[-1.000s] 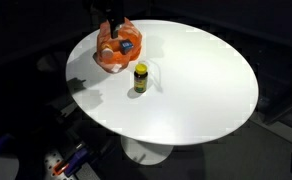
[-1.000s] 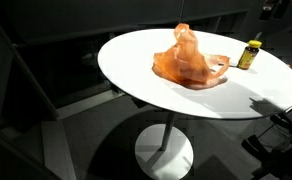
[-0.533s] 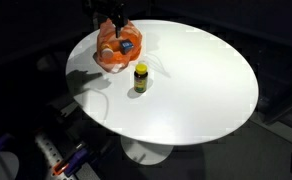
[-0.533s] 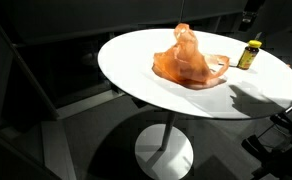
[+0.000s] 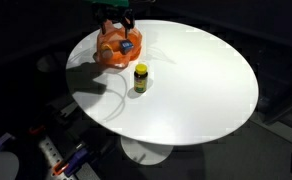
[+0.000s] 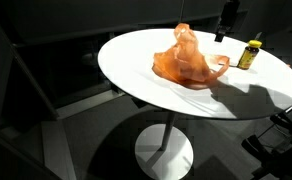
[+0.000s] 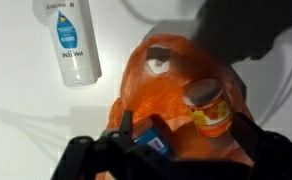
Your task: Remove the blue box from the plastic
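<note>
The small blue box (image 7: 146, 137) lies inside the crumpled orange plastic bag (image 7: 164, 88) on the round white surface (image 5: 196, 90), with the tool (image 7: 173, 155) hovering above it, spread and empty, so grasping and lifting remain.

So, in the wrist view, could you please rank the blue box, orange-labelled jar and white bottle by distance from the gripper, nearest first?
1. blue box: in the orange bag, right by the gripper jaws.
2. orange-labelled jar: slightly beyond, on the bag's right side.
3. white bottle: upper left, on the table outside the bag.
</note>
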`<state>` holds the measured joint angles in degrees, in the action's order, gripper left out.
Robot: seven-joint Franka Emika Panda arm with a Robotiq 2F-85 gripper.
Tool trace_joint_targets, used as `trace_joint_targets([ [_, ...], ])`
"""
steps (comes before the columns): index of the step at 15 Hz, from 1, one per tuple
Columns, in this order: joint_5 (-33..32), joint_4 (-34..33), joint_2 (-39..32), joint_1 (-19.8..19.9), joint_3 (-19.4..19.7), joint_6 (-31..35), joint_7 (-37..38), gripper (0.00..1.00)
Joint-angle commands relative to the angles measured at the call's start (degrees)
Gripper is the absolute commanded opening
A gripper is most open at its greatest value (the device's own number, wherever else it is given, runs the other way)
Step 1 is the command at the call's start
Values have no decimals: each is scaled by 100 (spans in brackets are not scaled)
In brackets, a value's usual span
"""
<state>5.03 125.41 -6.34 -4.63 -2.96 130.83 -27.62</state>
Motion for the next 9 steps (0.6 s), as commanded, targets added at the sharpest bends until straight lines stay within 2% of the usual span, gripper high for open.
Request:
trace_joint_targets([
  [1, -17, -74, -47, 93, -100, 0, 13, 100],
  [7, -15, -194, -140, 113, -101, 30, -27, 100],
  [9, 62, -232, -287, 126, -126, 251, -188, 100],
])
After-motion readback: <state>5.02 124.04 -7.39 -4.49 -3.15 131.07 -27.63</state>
